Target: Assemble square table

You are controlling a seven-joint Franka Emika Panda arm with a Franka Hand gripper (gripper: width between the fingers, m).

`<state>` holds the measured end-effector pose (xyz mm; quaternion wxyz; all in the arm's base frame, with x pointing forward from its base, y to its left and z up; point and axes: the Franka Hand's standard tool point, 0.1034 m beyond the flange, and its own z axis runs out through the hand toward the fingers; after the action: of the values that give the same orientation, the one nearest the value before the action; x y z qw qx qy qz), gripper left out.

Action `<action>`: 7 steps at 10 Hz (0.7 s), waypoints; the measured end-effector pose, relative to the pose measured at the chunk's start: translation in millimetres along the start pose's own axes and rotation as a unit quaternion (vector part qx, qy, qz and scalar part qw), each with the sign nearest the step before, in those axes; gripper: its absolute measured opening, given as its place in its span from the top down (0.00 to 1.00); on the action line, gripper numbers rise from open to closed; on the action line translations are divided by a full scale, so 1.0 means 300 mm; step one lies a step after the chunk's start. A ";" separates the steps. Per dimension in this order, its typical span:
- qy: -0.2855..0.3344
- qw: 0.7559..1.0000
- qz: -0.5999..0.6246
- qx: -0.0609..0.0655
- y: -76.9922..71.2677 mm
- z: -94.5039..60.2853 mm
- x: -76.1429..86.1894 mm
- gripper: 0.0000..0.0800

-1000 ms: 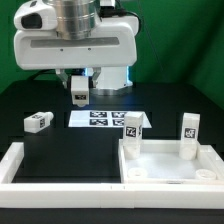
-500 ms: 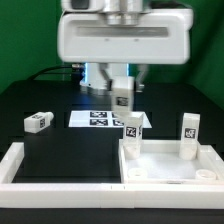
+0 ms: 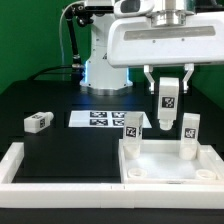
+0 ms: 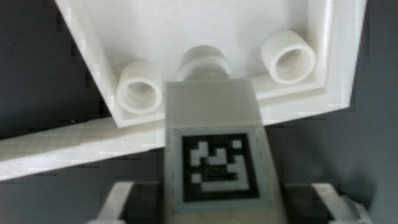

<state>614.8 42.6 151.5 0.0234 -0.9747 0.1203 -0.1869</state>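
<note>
Black bench, edged by long white bars. Carries the square panel in the near corner on the exterior view's right, rim up, lower than the tool and apart from it. Runs off the frame on the exterior view's right. Shows again in the wrist view, beyond the tool, with two round corner sockets facing the camera.

Flat on the bench behind the panel, the marker board.

Tool clamped on the held leg block, one finger on each side, block upright with its tag toward the exterior camera. Hangs between the left upright leg block and the right upright leg block, higher than both, touching neither. Fills the middle of the wrist view and covers part of the panel; fingers only partly in frame there. Behind its far end, a rounded white shape, too blurred to name.

Well apart on the exterior view's left, the lying leg block, on its side on the bench.
</note>
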 end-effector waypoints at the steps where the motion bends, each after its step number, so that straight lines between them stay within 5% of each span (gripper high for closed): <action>1: 0.003 1.000 0.004 0.001 -0.007 0.002 -0.001 0.64; 3: 0.024 1.000 -0.019 -0.003 -0.105 0.048 0.018 0.64; 5: 0.037 0.999 -0.029 -0.007 -0.127 0.070 0.072 0.64; 7: 0.042 0.999 -0.021 -0.002 -0.151 0.095 0.071 0.64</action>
<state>654.7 81.5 136.8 0.0122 -0.9683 0.1011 -0.2279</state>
